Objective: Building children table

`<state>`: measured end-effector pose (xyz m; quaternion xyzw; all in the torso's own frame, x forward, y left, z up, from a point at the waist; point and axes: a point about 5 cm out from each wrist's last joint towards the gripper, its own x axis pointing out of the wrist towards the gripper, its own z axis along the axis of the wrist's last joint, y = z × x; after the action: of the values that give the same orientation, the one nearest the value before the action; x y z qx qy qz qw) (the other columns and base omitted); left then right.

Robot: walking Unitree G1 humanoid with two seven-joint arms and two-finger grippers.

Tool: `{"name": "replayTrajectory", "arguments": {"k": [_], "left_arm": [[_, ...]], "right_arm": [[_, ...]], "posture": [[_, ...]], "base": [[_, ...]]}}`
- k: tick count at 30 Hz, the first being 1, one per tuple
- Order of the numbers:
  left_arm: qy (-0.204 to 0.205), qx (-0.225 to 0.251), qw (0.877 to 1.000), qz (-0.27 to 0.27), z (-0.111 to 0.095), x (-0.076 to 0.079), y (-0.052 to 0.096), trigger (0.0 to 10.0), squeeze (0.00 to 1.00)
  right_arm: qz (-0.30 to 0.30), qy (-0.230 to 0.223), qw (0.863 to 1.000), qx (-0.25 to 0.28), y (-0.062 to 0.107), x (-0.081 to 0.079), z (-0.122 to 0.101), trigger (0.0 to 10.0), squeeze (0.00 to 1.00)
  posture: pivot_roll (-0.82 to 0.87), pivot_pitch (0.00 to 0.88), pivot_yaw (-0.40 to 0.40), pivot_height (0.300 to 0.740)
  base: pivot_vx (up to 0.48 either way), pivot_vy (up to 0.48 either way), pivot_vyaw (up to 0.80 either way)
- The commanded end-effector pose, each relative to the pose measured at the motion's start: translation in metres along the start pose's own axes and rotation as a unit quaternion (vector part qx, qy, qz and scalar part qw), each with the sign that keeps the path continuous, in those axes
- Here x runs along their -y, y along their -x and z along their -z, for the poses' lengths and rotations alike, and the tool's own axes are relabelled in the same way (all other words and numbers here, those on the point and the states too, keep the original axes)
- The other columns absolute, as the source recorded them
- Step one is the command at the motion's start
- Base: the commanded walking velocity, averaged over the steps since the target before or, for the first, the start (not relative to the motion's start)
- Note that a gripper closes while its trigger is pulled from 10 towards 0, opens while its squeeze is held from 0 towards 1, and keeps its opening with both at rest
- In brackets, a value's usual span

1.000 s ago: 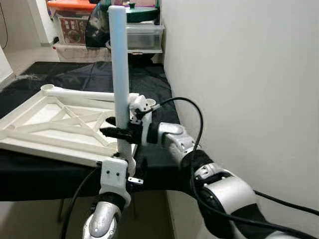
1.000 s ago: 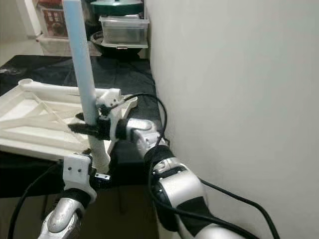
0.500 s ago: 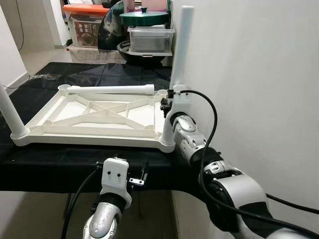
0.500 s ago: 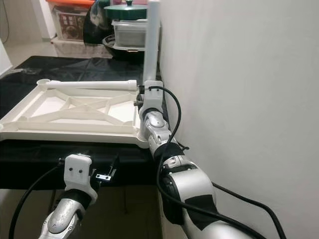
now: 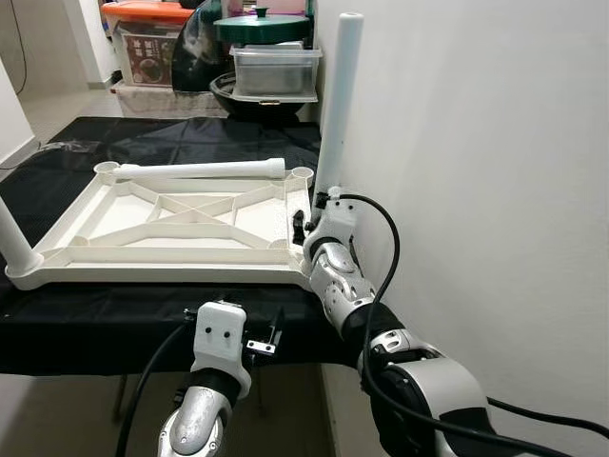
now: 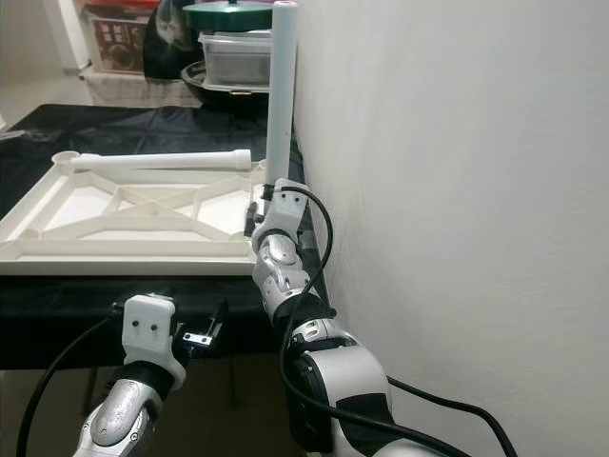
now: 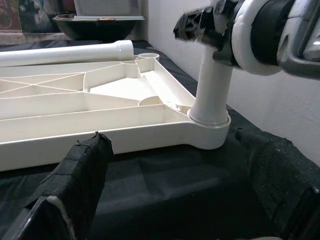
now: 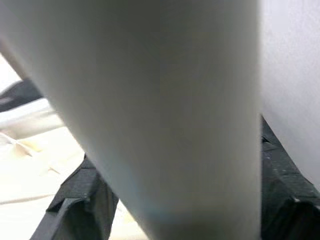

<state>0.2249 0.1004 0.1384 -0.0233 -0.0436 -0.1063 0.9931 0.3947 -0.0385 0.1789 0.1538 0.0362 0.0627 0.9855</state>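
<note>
Clear storage boxes (image 5: 274, 71) at rear, contents unclear. Upturned white table frame (image 5: 171, 224) lies on the black-draped tabletop (image 5: 143, 314); one leg (image 5: 13, 233) stands at its left corner, a loose leg (image 5: 205, 170) lies across the far edge. Left gripper (image 7: 175, 190) low at the near edge, jaws apart, holding nothing. Right gripper (image 5: 306, 225) jaws clamped on the upright leg (image 5: 335, 105) seated in the near right corner socket, beside the wall (image 5: 476, 171).

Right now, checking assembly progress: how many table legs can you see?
3. One upright leg stands in the tabletop's near right corner socket, held by the right gripper. One loose leg lies across the far edge. One leg stands at the near left corner. Others may be hidden.
</note>
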Motion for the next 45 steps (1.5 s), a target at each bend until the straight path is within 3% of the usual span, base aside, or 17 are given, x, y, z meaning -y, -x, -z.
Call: {"name": "replayTrajectory", "arguments": {"k": [1,3,9,15,20,22,24,26,27,28,32,35,36,37,38,43,45], "left_arm": [[0.0,-0.006,1.0,0.001,0.003,0.0,0.0,10.0,0.0],[0.0,-0.005,1.0,0.0,0.003,0.0,0.0,10.0,0.0],[-0.001,-0.005,1.0,0.002,0.003,0.001,0.0,10.0,0.0],[-0.002,-0.003,1.0,0.002,0.002,0.001,-0.001,10.0,0.0],[-0.002,-0.003,1.0,0.001,0.002,0.0,-0.001,10.0,0.0],[-0.003,-0.003,1.0,0.001,0.002,0.001,-0.001,10.0,0.0],[-0.003,-0.003,1.0,0.001,0.002,0.001,-0.001,10.0,0.0],[-0.002,-0.003,1.0,0.001,0.002,0.001,-0.001,10.0,0.0],[-0.002,-0.003,1.0,0.001,0.002,0.001,-0.001,10.0,0.0],[-0.002,-0.002,1.0,0.0,0.002,0.002,-0.001,10.0,0.0],[-0.002,-0.003,1.0,0.001,0.002,0.002,-0.001,10.0,0.0],[-0.001,-0.003,1.0,0.003,0.003,0.003,-0.001,10.0,0.0],[-0.001,-0.003,1.0,0.003,0.003,0.003,-0.001,10.0,0.0],[-0.001,-0.003,1.0,0.003,0.003,0.003,-0.001,10.0,0.0],[-0.001,-0.003,1.0,0.003,0.003,0.003,-0.001,10.0,0.0],[-0.001,-0.003,1.0,0.002,0.003,0.002,-0.001,10.0,0.0],[-0.001,-0.003,1.0,0.002,0.003,0.002,-0.001,10.0,0.0]], "right_arm": [[-0.091,0.008,0.995,0.039,-0.001,-0.017,-0.016,10.0,0.0],[-0.222,0.006,0.974,0.039,-0.001,-0.017,-0.027,10.0,0.0],[-0.386,0.004,0.922,-0.025,0.005,-0.017,-0.029,10.0,0.0],[-0.506,0.045,0.859,-0.06,0.015,-0.03,-0.025,10.0,0.0],[-0.532,0.056,0.842,-0.068,0.018,-0.033,-0.022,10.0,0.0],[-0.604,0.072,0.788,-0.097,0.029,-0.039,-0.012,10.0,0.0],[-0.604,0.072,0.788,-0.097,0.029,-0.039,-0.012,10.0,0.0],[-0.649,0.069,0.748,-0.117,0.037,-0.041,-0.004,6.0,0.0],[-0.649,0.069,0.748,-0.117,0.037,-0.041,-0.004,6.0,0.0],[-0.655,0.067,0.744,-0.115,0.039,-0.042,-0.002,0.7,0.0],[-0.64,0.07,0.757,-0.11,0.037,-0.043,-0.001,0.0,0.0],[-0.516,0.1,0.847,-0.084,0.022,-0.042,0.0,0.0,0.0],[-0.516,0.1,0.847,-0.084,0.022,-0.042,0.0,0.0,0.0],[-0.433,0.105,0.893,-0.071,0.013,-0.036,-0.002,0.0,0.0],[-0.39,0.101,0.913,-0.066,0.009,-0.031,-0.003,0.0,0.0],[-0.182,0.094,0.978,-0.046,-0.005,0.001,-0.014,0.0,0.0],[-0.182,0.094,0.978,-0.046,-0.005,0.001,-0.014,0.0,0.0]], "posture": [[0.01,0.0,-0.073,0.74],[0.01,0.0,-0.073,0.74],[0.01,0.0,-0.075,0.74],[0.02,0.0,-0.073,0.74],[0.02,0.0,-0.073,0.74],[0.03,0.0,-0.084,0.74],[0.03,0.0,-0.084,0.74],[0.03,0.0,-0.085,0.74],[0.03,0.0,-0.085,0.74],[0.03,0.0,-0.085,0.74],[0.03,0.0,-0.085,0.74],[0.02,0.0,-0.08,0.74],[0.02,0.0,-0.08,0.74],[0.02,0.0,-0.08,0.74],[0.02,0.0,-0.079,0.74],[0.02,0.0,-0.077,0.74],[0.02,0.0,-0.077,0.74]], "base": [[0.0,0.0,0.0],[0.0,0.0,0.0],[0.0,0.0,0.0],[0.0,0.0,0.0],[0.0,0.0,0.0],[0.0,0.0,0.0],[0.0,0.0,0.0],[0.0,0.0,0.0],[0.0,0.0,0.0],[0.0,0.0,0.0],[0.0,0.0,0.0],[0.0,0.0,0.0],[0.0,0.0,0.0],[0.0,0.0,0.0],[0.0,0.0,0.0],[0.0,0.0,0.0],[0.0,0.0,0.0]]}}
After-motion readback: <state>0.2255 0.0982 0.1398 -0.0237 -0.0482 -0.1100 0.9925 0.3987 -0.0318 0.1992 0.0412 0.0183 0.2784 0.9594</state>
